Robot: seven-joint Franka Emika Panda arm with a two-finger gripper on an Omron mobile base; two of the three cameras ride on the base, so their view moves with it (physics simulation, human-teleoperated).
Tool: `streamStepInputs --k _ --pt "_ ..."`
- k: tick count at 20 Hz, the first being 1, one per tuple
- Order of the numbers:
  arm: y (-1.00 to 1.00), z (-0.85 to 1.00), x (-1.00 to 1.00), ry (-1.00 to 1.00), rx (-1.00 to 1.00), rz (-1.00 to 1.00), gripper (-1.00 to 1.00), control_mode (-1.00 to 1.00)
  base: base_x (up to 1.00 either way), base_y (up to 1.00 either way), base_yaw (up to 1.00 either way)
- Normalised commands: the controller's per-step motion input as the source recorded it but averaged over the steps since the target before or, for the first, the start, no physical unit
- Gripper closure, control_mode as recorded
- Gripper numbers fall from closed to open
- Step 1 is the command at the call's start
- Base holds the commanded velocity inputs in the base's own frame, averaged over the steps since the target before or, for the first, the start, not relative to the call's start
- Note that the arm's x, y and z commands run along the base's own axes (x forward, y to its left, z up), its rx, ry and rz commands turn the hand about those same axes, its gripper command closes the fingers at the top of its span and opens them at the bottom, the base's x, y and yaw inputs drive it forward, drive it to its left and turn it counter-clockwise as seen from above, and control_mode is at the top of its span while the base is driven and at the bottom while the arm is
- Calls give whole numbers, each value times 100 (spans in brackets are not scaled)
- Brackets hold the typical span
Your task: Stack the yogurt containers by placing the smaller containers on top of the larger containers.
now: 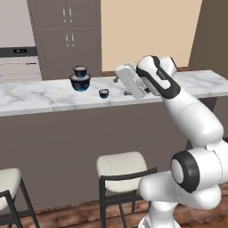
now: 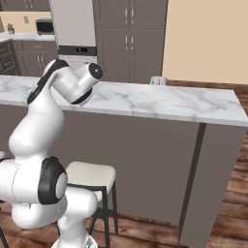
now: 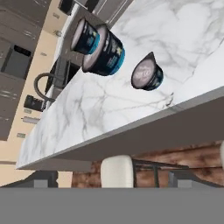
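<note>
- Marble worktop [image 1: 44, 95]: medium cup [image 1: 80, 70] sits atop large cup [image 1: 80, 83] — first stacking done.
- Tiny cup [image 1: 103, 93] stands just beside large cup, unstacked.
- Claw [image 1: 116, 80]: spread.

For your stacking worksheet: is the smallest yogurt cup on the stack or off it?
Off. The smallest cup stands alone on the marble counter, apart from the medium cup sitting atop the largest cup.

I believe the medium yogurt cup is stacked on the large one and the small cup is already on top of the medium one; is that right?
Not quite. The medium cup does sit on the large cup, but the small cup stands by itself on the marble counter, beside the stack rather than on it. The left base view shows this.
</note>
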Motion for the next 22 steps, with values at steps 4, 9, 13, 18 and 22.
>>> streamStepInputs --k 4,9,13,18,22 --pt "-1 0 26 21 2 2 -100 -100 0 0 0" --pt "0 0 22 17 0 0 -100 -100 0 0 0" --pt "0 -1 4 9 0 0 -100 -100 0 0 0" --pt "-2 -12 -12 0 0 1 -100 -100 0 0 0" --pt "0 -20 -21 -1 -2 3 -100 -100 0 0 0"
